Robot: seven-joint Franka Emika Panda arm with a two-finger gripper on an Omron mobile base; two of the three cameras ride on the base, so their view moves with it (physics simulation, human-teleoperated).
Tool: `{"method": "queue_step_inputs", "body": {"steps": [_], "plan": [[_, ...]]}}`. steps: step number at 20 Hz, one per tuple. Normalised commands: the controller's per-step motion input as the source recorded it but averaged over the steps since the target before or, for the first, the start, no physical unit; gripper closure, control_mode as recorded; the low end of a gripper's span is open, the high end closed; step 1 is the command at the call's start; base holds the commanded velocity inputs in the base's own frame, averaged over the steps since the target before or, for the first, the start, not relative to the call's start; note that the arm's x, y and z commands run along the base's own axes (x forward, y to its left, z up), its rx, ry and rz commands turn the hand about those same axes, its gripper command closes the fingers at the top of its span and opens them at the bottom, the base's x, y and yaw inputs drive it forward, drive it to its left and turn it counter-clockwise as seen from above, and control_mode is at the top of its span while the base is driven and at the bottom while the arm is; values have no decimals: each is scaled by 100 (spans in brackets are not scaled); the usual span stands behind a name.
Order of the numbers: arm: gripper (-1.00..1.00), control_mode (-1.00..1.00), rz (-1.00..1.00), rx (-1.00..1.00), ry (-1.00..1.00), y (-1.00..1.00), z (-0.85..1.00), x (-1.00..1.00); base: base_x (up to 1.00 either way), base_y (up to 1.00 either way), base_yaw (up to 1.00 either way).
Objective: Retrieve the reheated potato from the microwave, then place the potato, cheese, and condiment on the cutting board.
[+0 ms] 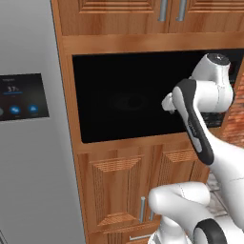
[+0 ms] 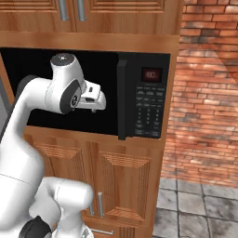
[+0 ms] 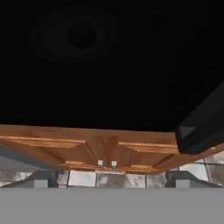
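Black glass takes up most of what I am looking at: the microwave (image 1: pixel 128 102) is built into warm brown wooden cabinetry, with its door shut and its handle standing out as a dark upright slab just left of the keypad panel (image 2: pixel 148 111). The panel carries a small red display near its top showing digits I cannot read for certain, and rows of tiny pale buttons beneath, their lettering too small to make out. Inside the dark cavity a faint round turntable plate (image 3: pixel 76 35) can be seen, and I cannot tell whether the potato sits on it; the interior is too dark.

The white arm reaches up in front of the oven, its gripper (image 3: pixel 111 181) in front of the shut door. Its two dark fingertips (image 3: pixel 41 179) stand far apart at the lower edge of the hand view, spread wide with nothing between them.

Below the microwave are two panelled cabinet doors (image 1: pixel 143 186) with slim metal handles (image 3: pixel 107 165) side by side. To the left stands a grey refrigerator (image 1: pixel 28 143) with a dark touch screen (image 1: pixel 21 96) reading "37" above small blue icons. To the right a red brick wall (image 2: pixel 207 93) meets a grey tiled floor (image 2: pixel 195 209).
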Motion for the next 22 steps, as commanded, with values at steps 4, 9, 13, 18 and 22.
{"method": "queue_step_inputs", "body": {"steps": [4, 9, 13, 18, 22], "plan": [[-100, -100, -8, 0, -4, -74, 19, -31, 0, 0, 0], [-100, -100, -9, 0, 0, -65, 21, -12, 0, 0, 0], [-100, -100, -3, 1, 0, -48, 14, 0, 0, 0, 0], [-100, -100, 0, 3, -2, -36, 3, 1, 0, 0, 0], [-100, -100, 0, 4, -10, -12, 0, 1, 0, 0, 0]]}}
